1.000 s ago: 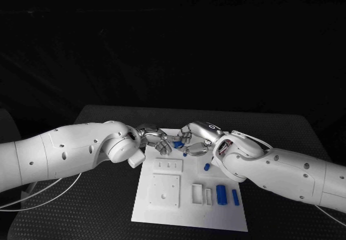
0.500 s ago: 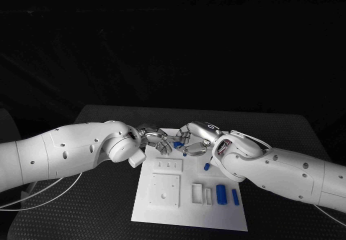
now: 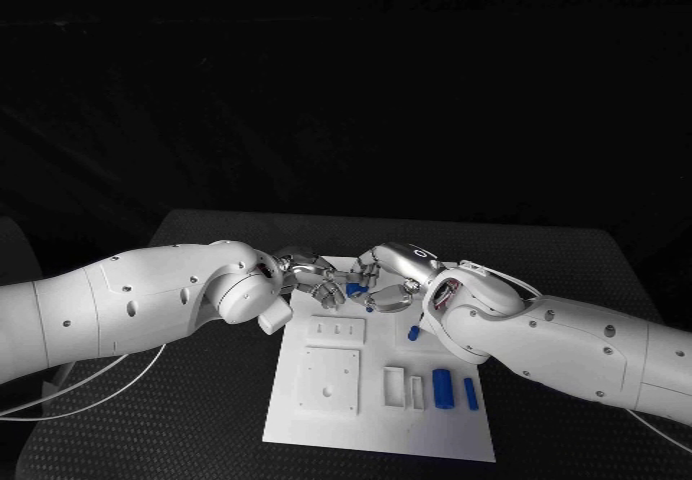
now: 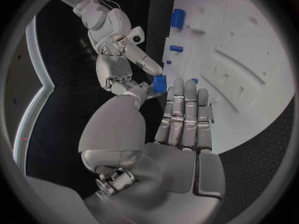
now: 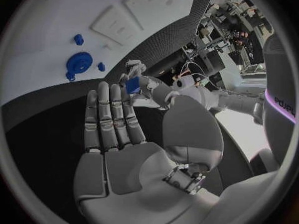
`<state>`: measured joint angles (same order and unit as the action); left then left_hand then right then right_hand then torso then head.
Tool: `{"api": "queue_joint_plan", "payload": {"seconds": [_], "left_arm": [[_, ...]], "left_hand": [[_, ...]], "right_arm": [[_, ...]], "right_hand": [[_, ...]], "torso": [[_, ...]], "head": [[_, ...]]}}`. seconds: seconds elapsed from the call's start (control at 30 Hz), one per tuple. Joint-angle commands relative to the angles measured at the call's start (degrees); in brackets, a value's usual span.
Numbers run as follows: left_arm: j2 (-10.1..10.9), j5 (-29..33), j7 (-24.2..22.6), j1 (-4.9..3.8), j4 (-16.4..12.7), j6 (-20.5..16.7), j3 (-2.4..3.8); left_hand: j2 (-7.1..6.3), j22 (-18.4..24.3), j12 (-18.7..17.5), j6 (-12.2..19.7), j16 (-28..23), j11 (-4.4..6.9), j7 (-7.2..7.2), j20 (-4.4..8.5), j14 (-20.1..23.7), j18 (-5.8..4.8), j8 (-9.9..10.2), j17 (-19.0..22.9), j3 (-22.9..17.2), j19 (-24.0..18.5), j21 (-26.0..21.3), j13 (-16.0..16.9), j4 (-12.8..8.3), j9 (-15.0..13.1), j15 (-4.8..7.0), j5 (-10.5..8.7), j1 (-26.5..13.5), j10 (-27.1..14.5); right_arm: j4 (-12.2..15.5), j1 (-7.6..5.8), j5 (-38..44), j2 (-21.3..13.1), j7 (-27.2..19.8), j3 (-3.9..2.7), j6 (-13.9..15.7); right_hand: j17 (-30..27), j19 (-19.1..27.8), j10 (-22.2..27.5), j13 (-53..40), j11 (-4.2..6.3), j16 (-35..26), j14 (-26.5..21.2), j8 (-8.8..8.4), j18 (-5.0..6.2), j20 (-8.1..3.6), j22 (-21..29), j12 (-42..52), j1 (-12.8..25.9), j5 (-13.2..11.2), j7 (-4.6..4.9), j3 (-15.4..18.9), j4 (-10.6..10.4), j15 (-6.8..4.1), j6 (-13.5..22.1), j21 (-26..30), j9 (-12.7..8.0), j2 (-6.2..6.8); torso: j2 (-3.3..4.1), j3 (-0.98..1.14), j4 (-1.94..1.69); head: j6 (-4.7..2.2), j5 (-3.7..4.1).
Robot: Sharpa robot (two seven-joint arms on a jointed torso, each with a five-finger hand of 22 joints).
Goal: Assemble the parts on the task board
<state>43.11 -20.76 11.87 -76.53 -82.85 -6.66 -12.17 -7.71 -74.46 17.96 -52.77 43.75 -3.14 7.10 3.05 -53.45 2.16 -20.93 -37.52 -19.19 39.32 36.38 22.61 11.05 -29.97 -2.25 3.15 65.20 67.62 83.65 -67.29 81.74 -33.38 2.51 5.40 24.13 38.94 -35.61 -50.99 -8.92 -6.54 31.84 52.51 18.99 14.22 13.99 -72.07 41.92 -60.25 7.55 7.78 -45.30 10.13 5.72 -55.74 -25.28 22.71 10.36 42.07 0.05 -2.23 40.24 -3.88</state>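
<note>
- Left hand (image 3: 307, 275): at the far end of the task board; thumb and a fingertip still open beside a small blue part (image 4: 160, 84), the other fingers stretched straight and together.
- Right hand (image 3: 387, 283): directly opposite, fingertip to fingertip with the left. Its fingertips hold the same blue part (image 5: 132, 84). It holds nothing else.
- Held part, position: between the two hands, raised off the board at its far edge, equally near both. Short and blocky; long axis not readable.
- Task board (image 3: 329, 425): white plate reaching from under the hands back towards the robot. Its recesses lie beyond the fingertips of both hands.
- Blue gear (image 5: 79, 62) with small blue pieces beside it: on the board beyond the right hand's fingertips.
- Two blue bars (image 3: 443, 388): upright in the board's near end, beside the right forearm, well apart from the hands.
- Judgement: a hand-over or joint alignment; the next placement lies back towards the robot.
</note>
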Motion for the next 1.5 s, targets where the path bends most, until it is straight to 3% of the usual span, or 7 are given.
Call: {"api": "queue_joint_plan", "payload": {"seconds": [0.03,0.1,0.2,0.8,1.03,1.3,1.5], "left_arm": [[-0.13,0.54,-0.86,-0.14,-0.1,0.71,0.03],[-0.07,0.54,-0.83,-0.14,-0.13,0.81,0.03],[0.02,0.54,-0.83,-0.14,-0.1,0.77,0.03],[-0.02,0.6,-0.86,-0.14,0.2,0.98,0.04],[-0.08,1.95,-1.04,-0.14,0.34,0.67,0.04],[-0.02,2.51,-1.34,-0.14,0.56,-0.95,0.04],[0.03,3.4,-1.82,-0.15,0.78,-2.86,0.05]], "left_hand": [[1.12,-0.15,-0.55,-0.56,-0.25,0.16,-0.12,0.29,-0.46,-0.49,-0.3,-0.2,0.47,0.13,-0.5,-0.18,-0.44,0.22,-0.05,0.13,1.16,0.81],[1.72,-0.27,-1.04,-0.83,-0.43,0.21,-0.18,0.3,-0.56,-0.59,-0.26,-0.36,0.23,0.21,-0.8,-0.38,-1.19,0.52,-0.04,2.33,2.89,1.25],[2.49,-0.45,-1.57,-1.06,-0.62,0.24,-0.23,0.32,-0.67,-0.73,-0.2,-0.58,0.31,0.27,-1.15,-0.57,-2.06,0.86,-0.04,3.19,4.22,1.74],[4.05,-0.86,-2.11,-2.4,-0.59,0.65,-0.7,0.52,-1.41,-1.01,-0.61,-1.27,0.57,0.64,-1.89,-0.6,-4.31,1.36,0.24,4.09,5.93,3.45],[5.1,-1.15,-2.42,-3.74,-0.55,1.16,-1.24,0.8,-2.08,-1.45,-1.05,-1.81,0.02,0.84,-2.6,-0.52,-6.99,1.68,0.55,4.51,6.83,5.07],[6.14,-1.47,-2.47,-6.7,-0.18,2.21,-2.44,1.54,-3.88,-2.16,-1.74,-2.6,-1.93,1.77,-3.21,-0.18,-11.97,0.61,1.37,4.78,6.31,8.31],[6.39,-1.56,-2.8,-7.25,-0.2,2.39,-2.59,1.61,-4.45,-2.16,-1.56,-2.86,-3.02,2.06,-3.4,-0.12,-13.75,0.19,1.55,4.75,4.88,9.07]], "right_arm": [[0.11,0.0,-0.02,0.06,-0.46,-0.03,-0.63],[0.04,-0.02,-0.02,0.06,-0.45,-0.03,-0.65],[-0.01,-0.03,-0.02,0.03,-0.43,-0.03,-0.7],[-0.02,-0.03,-0.02,0.11,-0.39,-0.03,-0.75],[-0.33,-0.03,-0.02,0.25,-0.3,-0.03,-1.06],[-0.5,-0.04,-0.58,0.31,-0.28,-0.03,-0.83],[-0.58,-0.04,-1.43,0.07,-0.23,-0.03,0.95]], "right_hand": [[0.09,-0.52,-0.37,0.1,-0.12,-0.36,0.47,0.03,0.78,-0.05,-0.1,-0.07,0.11,0.24,-0.08,0.19,0.16,-0.03,-0.5,0.39,0.07,0.24],[0.09,-0.52,-0.37,0.1,-0.12,-0.36,0.47,0.03,0.78,-0.05,-0.1,-0.08,0.11,0.25,-0.08,0.2,0.16,-0.03,-0.5,0.39,0.07,0.24],[0.1,-0.52,-0.37,0.11,-0.12,-0.36,0.47,0.02,0.78,-0.05,-0.1,-0.08,0.11,0.25,-0.08,0.21,0.16,-0.03,-0.49,0.4,0.07,0.24],[0.11,-0.52,-0.38,0.12,-0.11,-0.38,0.46,0.02,0.78,-0.06,-0.13,-0.09,0.05,0.29,-0.06,0.22,0.22,-0.04,-0.48,0.44,0.07,0.26],[0.11,-0.52,-0.37,0.13,-0.12,-0.38,0.45,0.01,0.78,-0.07,-0.14,-0.1,0.0,0.31,-0.05,0.22,0.26,-0.04,-0.46,0.46,0.07,0.27],[0.09,-0.3,-0.1,0.24,-0.24,-0.56,0.18,-0.17,0.75,-0.03,-0.21,-0.27,-0.13,0.31,0.14,0.52,0.64,0.1,-0.1,0.68,0.01,0.92],[-0.19,1.19,1.47,0.71,-1.0,-1.43,-1.33,-1.29,0.36,0.17,-0.38,-1.04,0.6,3.48,1.2,4.09,1.8,0.9,2.26,1.73,-0.53,2.05]], "torso": [[-0.02,-0.01,-0.01],[0.0,-0.02,-0.03],[-0.01,-0.02,0.0],[-0.01,0.0,-0.01],[0.0,-0.01,0.04],[0.01,0.01,0.01],[-0.01,0.0,0.02]], "head": [[0.03,-0.01],[0.07,0.04],[0.06,0.07],[0.16,0.15],[0.21,0.16],[0.14,0.24],[0.07,0.25]]}}
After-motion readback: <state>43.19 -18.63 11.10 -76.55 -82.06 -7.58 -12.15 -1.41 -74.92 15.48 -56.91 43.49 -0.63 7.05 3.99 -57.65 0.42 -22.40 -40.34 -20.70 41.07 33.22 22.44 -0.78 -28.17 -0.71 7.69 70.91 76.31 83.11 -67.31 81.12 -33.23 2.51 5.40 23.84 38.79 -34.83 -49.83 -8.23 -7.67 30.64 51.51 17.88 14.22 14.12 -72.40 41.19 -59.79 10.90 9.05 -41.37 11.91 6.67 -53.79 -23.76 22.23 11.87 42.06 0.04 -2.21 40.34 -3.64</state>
